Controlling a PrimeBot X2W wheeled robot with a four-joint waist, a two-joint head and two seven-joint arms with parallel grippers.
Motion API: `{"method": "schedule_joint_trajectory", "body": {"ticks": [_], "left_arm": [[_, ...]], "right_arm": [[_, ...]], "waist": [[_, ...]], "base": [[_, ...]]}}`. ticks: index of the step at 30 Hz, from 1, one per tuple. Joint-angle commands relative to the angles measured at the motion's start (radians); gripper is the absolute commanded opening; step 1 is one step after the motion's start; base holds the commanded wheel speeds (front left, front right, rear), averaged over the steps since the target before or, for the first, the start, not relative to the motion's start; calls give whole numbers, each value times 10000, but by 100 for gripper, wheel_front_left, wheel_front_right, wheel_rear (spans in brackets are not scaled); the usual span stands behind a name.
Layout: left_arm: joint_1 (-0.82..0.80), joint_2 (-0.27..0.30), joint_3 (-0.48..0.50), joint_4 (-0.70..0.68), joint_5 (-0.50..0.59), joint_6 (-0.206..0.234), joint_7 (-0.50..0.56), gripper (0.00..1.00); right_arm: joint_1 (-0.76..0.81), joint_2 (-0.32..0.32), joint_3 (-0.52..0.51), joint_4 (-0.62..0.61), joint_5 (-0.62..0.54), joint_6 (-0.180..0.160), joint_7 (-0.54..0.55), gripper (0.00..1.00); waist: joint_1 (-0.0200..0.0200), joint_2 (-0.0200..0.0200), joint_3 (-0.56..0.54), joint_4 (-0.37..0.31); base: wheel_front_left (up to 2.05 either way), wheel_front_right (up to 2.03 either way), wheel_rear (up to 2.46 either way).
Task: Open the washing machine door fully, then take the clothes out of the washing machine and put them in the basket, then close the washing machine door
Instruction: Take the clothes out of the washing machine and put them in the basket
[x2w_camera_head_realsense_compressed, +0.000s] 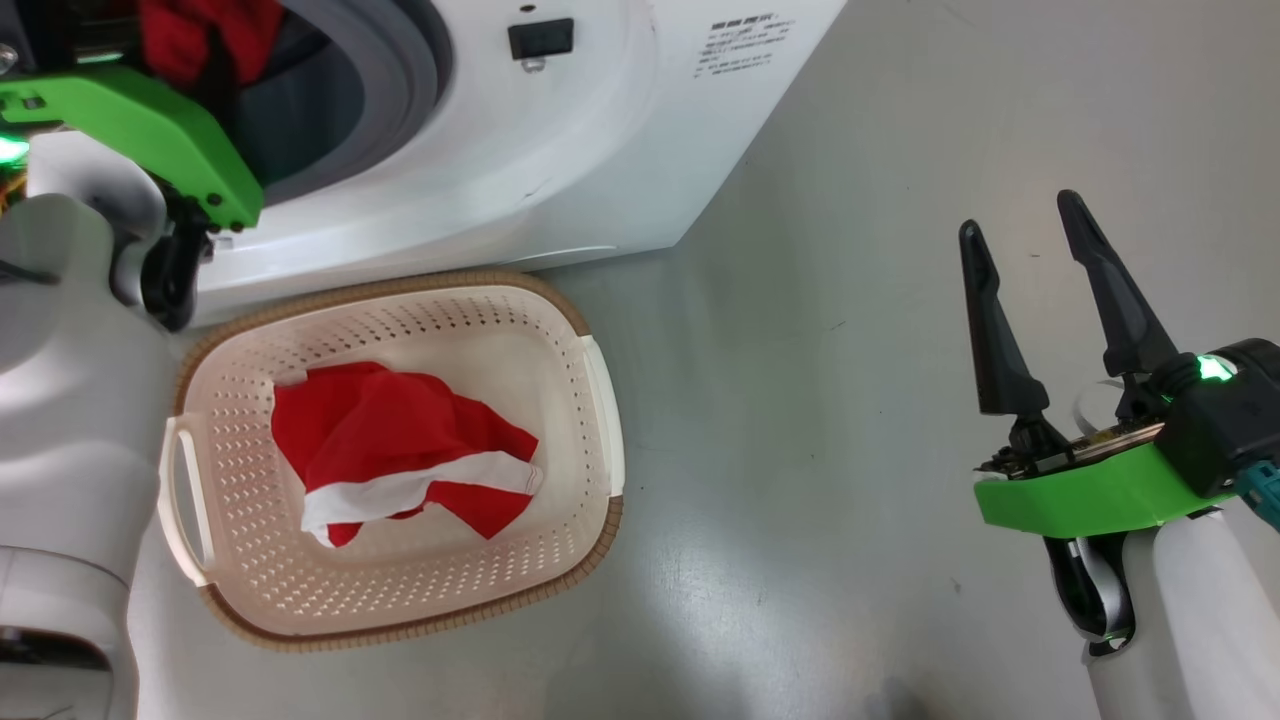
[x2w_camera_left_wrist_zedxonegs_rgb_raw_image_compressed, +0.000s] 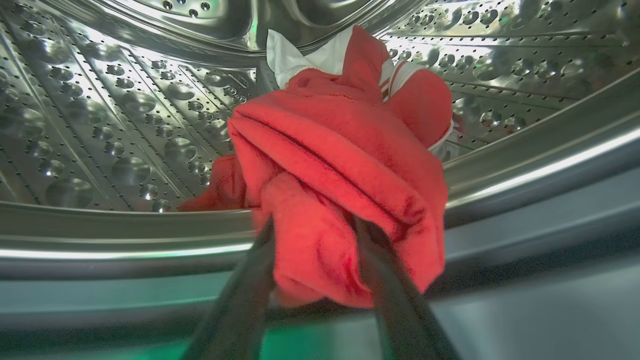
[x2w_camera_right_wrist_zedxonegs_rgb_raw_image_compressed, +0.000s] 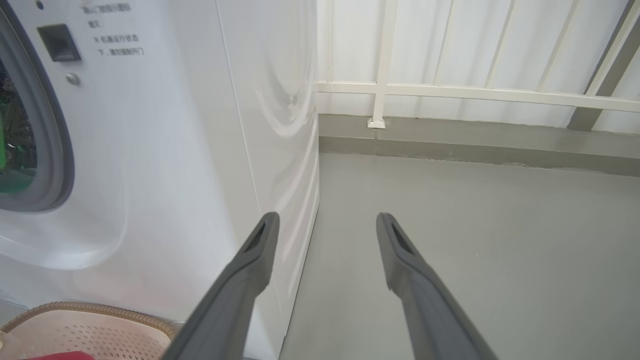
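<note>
One red garment (x2w_camera_head_realsense_compressed: 400, 450) is already laid in the perforated cream basket (x2w_camera_head_realsense_compressed: 590, 400) on the floor (x2w_camera_head_realsense_compressed: 850, 300) by the washing machine (x2w_camera_head_realsense_compressed: 560, 130); a second soft red bundle (x2w_camera_left_wrist_zedxonegs_rgb_raw_image_compressed: 340, 165) is pinched by the left jaws at the dimpled steel drum's (x2w_camera_left_wrist_zedxonegs_rgb_raw_image_compressed: 100, 125) lip; the right jaws are spread, empty; door-closing is not yet done.

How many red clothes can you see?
2. One red garment lies in the basket; a second red garment is at the drum mouth, between the fingers of the left gripper. More may hide behind it.
</note>
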Motion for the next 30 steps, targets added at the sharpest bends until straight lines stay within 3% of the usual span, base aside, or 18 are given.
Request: {"method": "schedule_joint_trajectory", "body": {"ticks": [1, 12, 21, 30], "left_arm": [[-56, 442, 58, -58, -14, -53, -49, 0], [236, 453, -393, -64, -118, -54, -1071, 0], [950, 777, -465, -490, -54, -38, -1750, 0], [2595, 1145, 509, -2836, 393, 338, -1789, 0]], "right_arm": [[-49, 3, 150, -250, 100, 48, -63, 100], [28, 3, -75, -112, 204, 48, -63, 100], [173, 3, -90, 11, 224, 48, -63, 100], [437, 3, -117, 84, 254, 48, -63, 100]], "waist": [[0, 0, -13, 5], [0, 0, -392, 281], [0, 0, -874, 505], [0, 0, -1538, 548]], "base": [[0, 0, 0], [0, 0, 0], [0, 0, 0], [0, 0, 0]]}}
